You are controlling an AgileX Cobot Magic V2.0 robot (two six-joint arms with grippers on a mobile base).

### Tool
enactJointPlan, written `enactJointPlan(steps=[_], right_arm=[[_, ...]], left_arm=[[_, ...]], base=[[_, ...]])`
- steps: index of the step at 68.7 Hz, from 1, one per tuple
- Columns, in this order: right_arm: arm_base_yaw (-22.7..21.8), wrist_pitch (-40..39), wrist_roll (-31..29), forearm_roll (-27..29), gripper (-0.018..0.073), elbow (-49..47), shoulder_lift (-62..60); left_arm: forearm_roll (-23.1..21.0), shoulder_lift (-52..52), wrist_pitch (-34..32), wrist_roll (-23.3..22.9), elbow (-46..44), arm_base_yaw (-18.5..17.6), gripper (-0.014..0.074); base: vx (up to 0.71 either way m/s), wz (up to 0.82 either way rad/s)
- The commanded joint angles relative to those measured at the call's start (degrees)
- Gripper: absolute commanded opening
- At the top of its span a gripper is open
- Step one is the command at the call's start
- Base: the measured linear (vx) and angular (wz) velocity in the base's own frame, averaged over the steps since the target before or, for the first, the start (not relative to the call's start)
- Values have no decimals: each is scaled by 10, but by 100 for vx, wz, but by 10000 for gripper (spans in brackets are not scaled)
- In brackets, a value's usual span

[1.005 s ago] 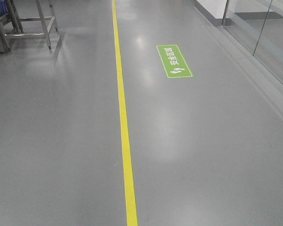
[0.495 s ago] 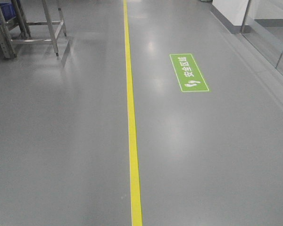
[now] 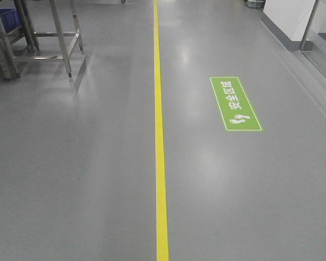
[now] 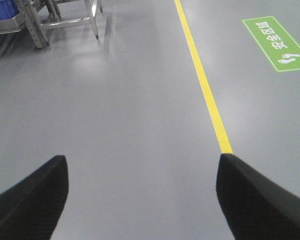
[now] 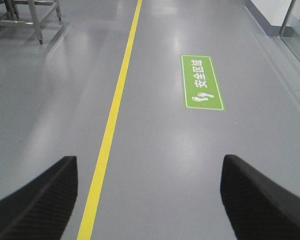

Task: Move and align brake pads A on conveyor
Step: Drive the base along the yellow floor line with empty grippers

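Closer now in the front view, the green floor sign (image 3: 235, 103) sits lower beside the yellow line (image 3: 160, 152), with the steel frame (image 3: 60, 38) far left. Over grey floor (image 3: 70, 174), the left tool (image 4: 141, 167) and right tool (image 5: 149, 165) are spread, pinching nothing. No view shows the brake pads or the conveyor.

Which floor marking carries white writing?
The green rectangular sign, right of the yellow line; the line is a plain, unmarked stripe.

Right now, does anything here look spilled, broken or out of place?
Nothing stands out. The grey floor looks clean, the yellow line runs unbroken, the green floor sign lies flat, and the steel frame stands upright.
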Motion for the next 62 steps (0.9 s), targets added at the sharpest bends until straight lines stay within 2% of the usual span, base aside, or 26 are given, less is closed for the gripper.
enactJointPlan(steps=[1,62], right_arm=[[-1,-40,-2,0,568,-16,3],[-1,-40,-2,1,568,-16,3]], left_arm=[[-1,4,-39,-3,-14,-2,587],[-1,4,-40,-3,-14,-2,587]], base=[[70,-3],[78,-3]])
